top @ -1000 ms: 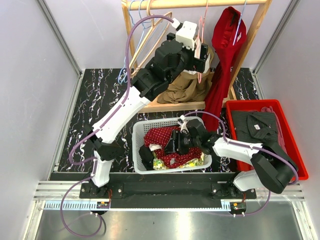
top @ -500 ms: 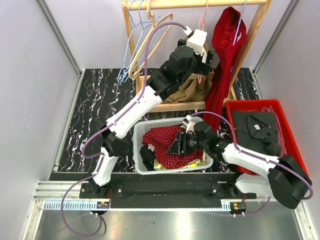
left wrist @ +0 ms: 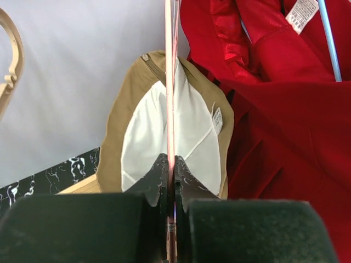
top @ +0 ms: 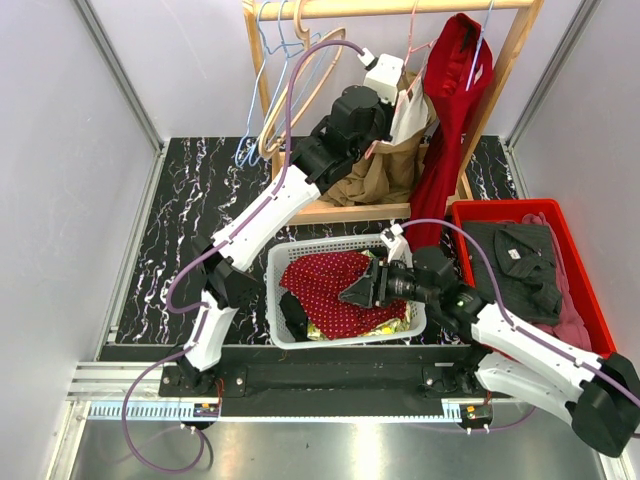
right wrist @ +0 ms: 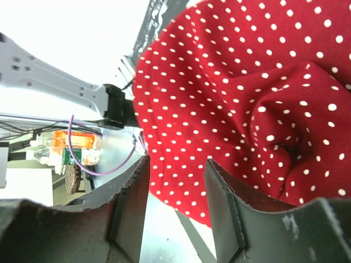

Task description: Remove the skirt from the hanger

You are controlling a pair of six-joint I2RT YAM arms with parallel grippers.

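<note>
At the far left of the wooden rack, empty hangers dangle from the rail. Just right of them, the left arm stretches up from the table's near edge, and the left gripper has its fingers pressed together on the thin pink hanger. The tan skirt is still on that hanger, its waist gaping so the white lining shows. Touching its right side is a red garment on a blue hanger. Lower down, a white basket sits on the black marbled table, holding a red polka-dot cloth. The right gripper points at that cloth from the right, its fingers apart with nothing between them. Furthest right is a red bin with dark clothing inside.
</note>
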